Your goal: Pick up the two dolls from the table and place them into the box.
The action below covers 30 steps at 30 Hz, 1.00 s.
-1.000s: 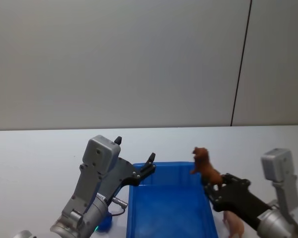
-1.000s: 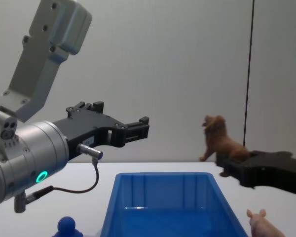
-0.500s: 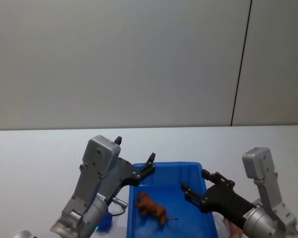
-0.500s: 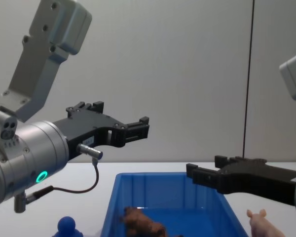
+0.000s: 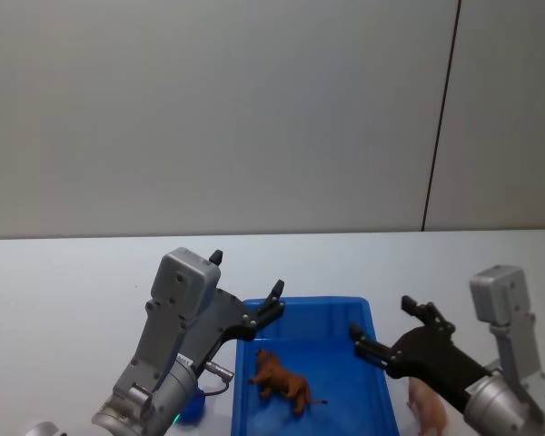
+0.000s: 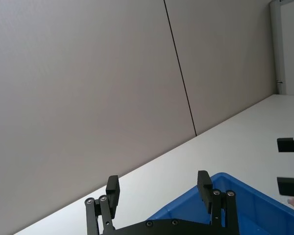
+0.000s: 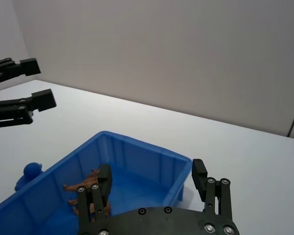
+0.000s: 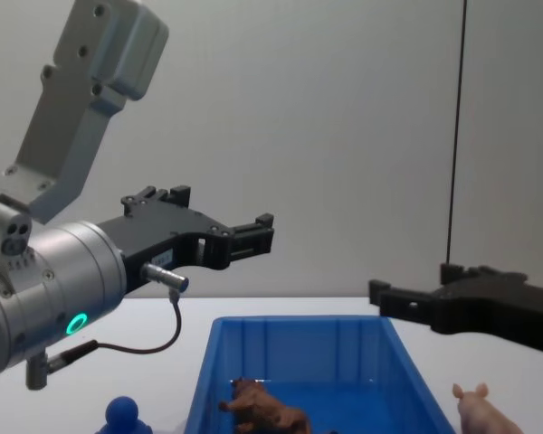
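Observation:
The brown lion doll (image 5: 282, 382) (image 8: 263, 410) (image 7: 86, 192) lies on the floor of the blue box (image 5: 304, 302) (image 8: 299, 322) (image 7: 142, 146), nothing gripping it. On the table just right of the box stands the pink pig doll (image 5: 427, 407) (image 8: 481, 412). My right gripper (image 5: 381, 318) (image 8: 412, 285) (image 7: 152, 176) hovers open and empty over the box's far right corner, above the pig. At the box's far left corner my left gripper (image 5: 246, 274) (image 8: 244, 237) (image 6: 158, 186) hangs open and empty, raised above the rim.
A blue round-knobbed object (image 5: 191, 409) (image 8: 124, 417) (image 7: 29, 174) sits on the white table (image 5: 64, 291) left of the box, under the left arm. Beyond the box the tabletop runs back to a grey wall.
My right gripper opened and let go of the lion, which fell from above the right rim into the box. The gripper swung left over the box, then back right. The left arm stayed still.

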Each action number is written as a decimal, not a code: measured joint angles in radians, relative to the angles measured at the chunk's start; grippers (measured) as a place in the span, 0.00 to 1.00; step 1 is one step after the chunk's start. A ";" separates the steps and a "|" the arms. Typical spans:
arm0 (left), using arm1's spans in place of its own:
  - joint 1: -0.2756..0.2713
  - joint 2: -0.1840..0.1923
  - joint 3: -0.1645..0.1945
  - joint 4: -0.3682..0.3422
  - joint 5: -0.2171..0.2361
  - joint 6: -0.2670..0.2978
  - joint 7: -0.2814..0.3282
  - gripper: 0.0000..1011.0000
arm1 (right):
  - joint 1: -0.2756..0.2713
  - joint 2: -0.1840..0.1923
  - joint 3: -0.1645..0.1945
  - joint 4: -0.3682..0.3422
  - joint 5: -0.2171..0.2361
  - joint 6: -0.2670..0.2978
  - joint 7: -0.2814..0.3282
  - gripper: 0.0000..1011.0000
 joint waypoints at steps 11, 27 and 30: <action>0.000 0.000 0.000 0.000 0.000 0.000 0.000 0.99 | -0.076 0.038 0.020 -0.092 0.016 0.004 -0.125 0.99; 0.000 0.000 0.000 0.000 0.000 0.000 0.000 0.99 | -0.188 0.083 0.032 -0.169 0.022 0.060 -0.257 0.99; 0.000 0.000 0.000 0.000 0.000 0.000 0.000 0.99 | -0.202 0.087 0.032 -0.173 0.020 0.067 -0.271 0.99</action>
